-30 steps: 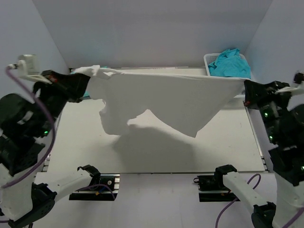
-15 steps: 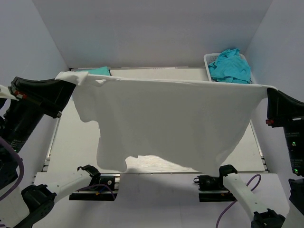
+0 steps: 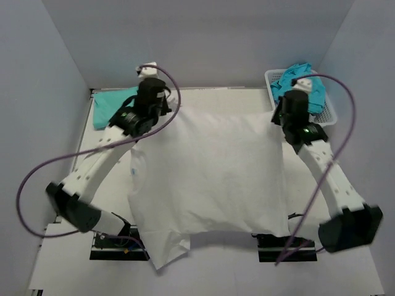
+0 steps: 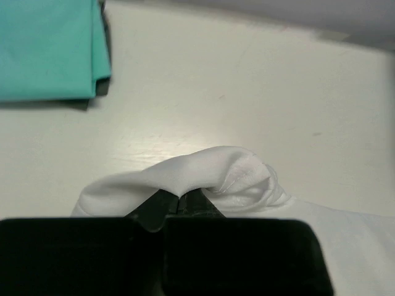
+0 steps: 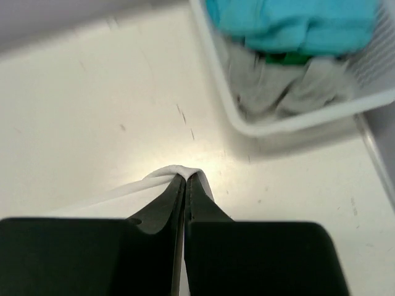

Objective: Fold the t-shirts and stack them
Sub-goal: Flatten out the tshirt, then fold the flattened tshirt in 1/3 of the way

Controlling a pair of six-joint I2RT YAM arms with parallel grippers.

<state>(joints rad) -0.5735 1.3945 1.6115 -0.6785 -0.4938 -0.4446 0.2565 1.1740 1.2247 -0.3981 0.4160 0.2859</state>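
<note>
A white t-shirt (image 3: 210, 172) is spread out over the table, its far edge still held up in the air and its near hem hanging past the front edge. My left gripper (image 4: 180, 198) is shut on its far left corner (image 4: 216, 176), well above the table. My right gripper (image 5: 186, 179) is shut on the far right corner (image 5: 176, 171), right beside the basket. Both arms reach far out to the back of the table. A folded teal t-shirt (image 3: 111, 106) (image 4: 46, 49) rests at the back left. More teal t-shirts (image 3: 302, 79) (image 5: 290, 21) are heaped in the basket.
The white lattice basket (image 3: 329, 110) (image 5: 290, 120) stands at the back right corner, holding grey cloth (image 5: 271, 86) under the teal. Purple cables loop above both arms. Grey walls close in the left, right and back.
Both grippers swung from high and wide apart down and forward to the table's back, lowering the white t-shirt from hanging in the air towards the table.
</note>
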